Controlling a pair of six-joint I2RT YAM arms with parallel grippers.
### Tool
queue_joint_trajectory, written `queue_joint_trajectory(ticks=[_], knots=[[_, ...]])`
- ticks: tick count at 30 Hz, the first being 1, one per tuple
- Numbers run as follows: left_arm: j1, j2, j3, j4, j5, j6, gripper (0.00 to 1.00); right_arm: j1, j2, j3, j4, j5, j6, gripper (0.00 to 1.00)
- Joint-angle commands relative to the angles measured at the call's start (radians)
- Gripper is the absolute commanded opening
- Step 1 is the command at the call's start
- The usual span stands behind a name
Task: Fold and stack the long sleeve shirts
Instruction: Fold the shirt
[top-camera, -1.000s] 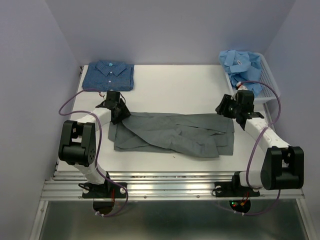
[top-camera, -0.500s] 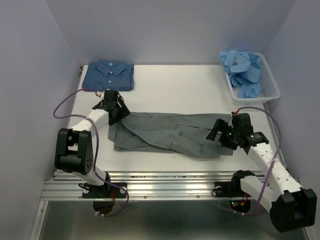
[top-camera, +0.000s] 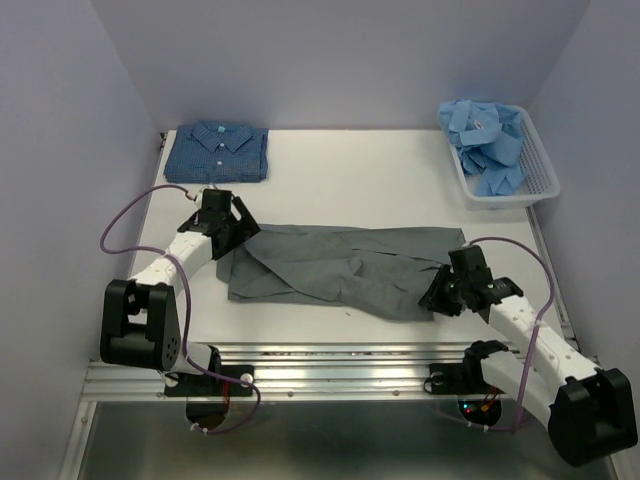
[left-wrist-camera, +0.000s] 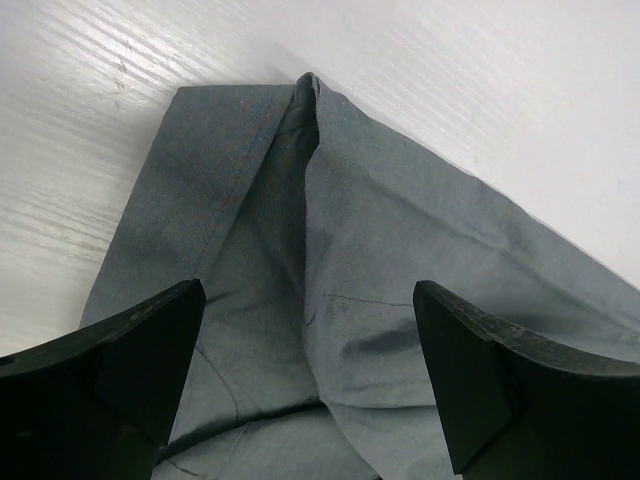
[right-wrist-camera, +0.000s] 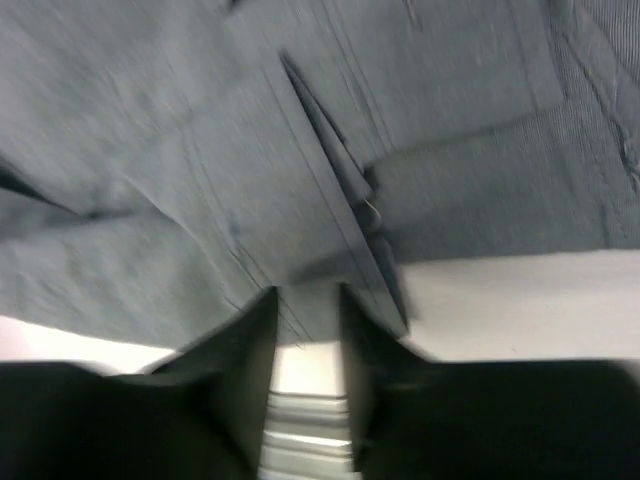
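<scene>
**Grey shirt flat mid-table, both grippers at its ends, no grasp yet**

Far left: dark blue fine-patterned collared shirt (top-camera: 217, 151), folded and lying on the white table (top-camera: 350, 170), well apart from the work.

Left gripper (top-camera: 238, 228) (left-wrist-camera: 310, 380): jaws wide, holding nothing. It hovers over the left end of the plain grey button-up shirt (top-camera: 340, 265) (left-wrist-camera: 380, 260), where a folded seam corner sits between the fingertips.

The grey shirt lies spread lengthways across the near middle of the table. It is rumpled, with overlapping layers and a sleeve lying over the body.

Right gripper (top-camera: 436, 298) (right-wrist-camera: 305, 340): at the shirt's near-right hem, jaws narrow. A slim gap shows the hem, with bare table beyond it. This view is blurred.

Far right: 1 white slatted plastic basket (top-camera: 545, 175) holding crumpled light blue shirts (top-camera: 485, 140), not yet folded.

Handling, as a judgement: the cloth is light, limp and thin. It will drape and slide on the smooth table, and layers may pinch together. Best hold is at the hem corners or seams, 1 per gripper, lifted evenly. The right jaws likely need opening first.
</scene>
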Motion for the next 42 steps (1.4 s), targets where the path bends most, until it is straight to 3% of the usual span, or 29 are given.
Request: queue_joint_trajectory(ticks=[1, 3, 4, 5, 7, 10, 12, 14, 16, 21, 25, 29, 31, 32, 33, 39, 41, 42], knots=[[0.006, -0.025, -0.026, 0.047, 0.025, -0.009, 0.99, 0.006, 0.001, 0.03, 0.17, 0.091, 0.016, 0.17], [0.006, -0.022, -0.025, 0.047, 0.024, -0.007, 0.99, 0.006, -0.001, 0.033, 0.194, 0.039, 0.019, 0.26], [0.006, -0.027, -0.026, 0.043, 0.022, -0.007, 0.99, 0.006, 0.005, 0.044, 0.156, 0.031, 0.018, 0.51], [0.006, -0.031, -0.028, 0.044, 0.019, -0.007, 0.99, 0.006, 0.01, 0.054, 0.129, 0.03, 0.011, 0.6], [0.006, -0.042, -0.04, 0.047, 0.013, -0.009, 0.99, 0.006, 0.001, 0.082, 0.046, 0.054, -0.045, 0.67], [0.007, -0.042, -0.045, 0.046, 0.019, -0.004, 0.99, 0.006, -0.047, 0.081, 0.026, 0.01, -0.061, 0.67], [0.006, -0.041, -0.046, 0.04, 0.019, -0.003, 0.99, 0.031, -0.036, 0.062, 0.003, -0.029, -0.081, 0.78], [0.006, -0.041, -0.048, 0.04, 0.019, -0.004, 0.99, 0.124, 0.024, 0.08, -0.025, 0.034, -0.059, 0.86], [0.006, -0.039, -0.046, 0.041, 0.021, -0.007, 0.99, 0.175, 0.059, 0.079, -0.016, 0.146, -0.019, 0.87], [0.006, -0.045, -0.045, 0.037, 0.018, -0.006, 0.99, 0.233, 0.163, 0.024, 0.05, 0.169, 0.039, 0.87], [0.006, -0.044, -0.037, 0.024, 0.004, -0.006, 0.99, 0.258, 0.191, 0.028, 0.061, 0.213, 0.053, 0.73], [0.006, -0.039, -0.036, 0.031, 0.007, -0.009, 0.99, 0.258, 0.18, 0.036, 0.071, 0.25, 0.048, 0.3], [0.006, -0.038, -0.036, 0.034, 0.007, -0.01, 0.99, 0.258, 0.198, 0.031, 0.09, 0.252, 0.048, 0.15], [0.006, -0.036, -0.036, 0.035, 0.007, -0.01, 0.99, 0.267, 0.203, 0.037, 0.088, 0.258, 0.048, 0.03], [0.007, -0.036, -0.036, 0.034, 0.004, -0.009, 0.99, 0.267, 0.205, 0.045, 0.087, 0.266, 0.045, 0.01], [0.006, -0.03, -0.033, 0.032, -0.007, -0.007, 0.99, 0.267, 0.159, 0.151, 0.0, 0.339, -0.019, 0.02], [0.006, -0.031, -0.036, 0.037, -0.004, -0.009, 0.99, 0.267, 0.154, 0.172, -0.062, 0.379, -0.003, 0.23], [0.006, -0.031, -0.036, 0.038, -0.004, -0.009, 0.99, 0.267, 0.136, 0.179, -0.076, 0.394, 0.004, 0.28]])
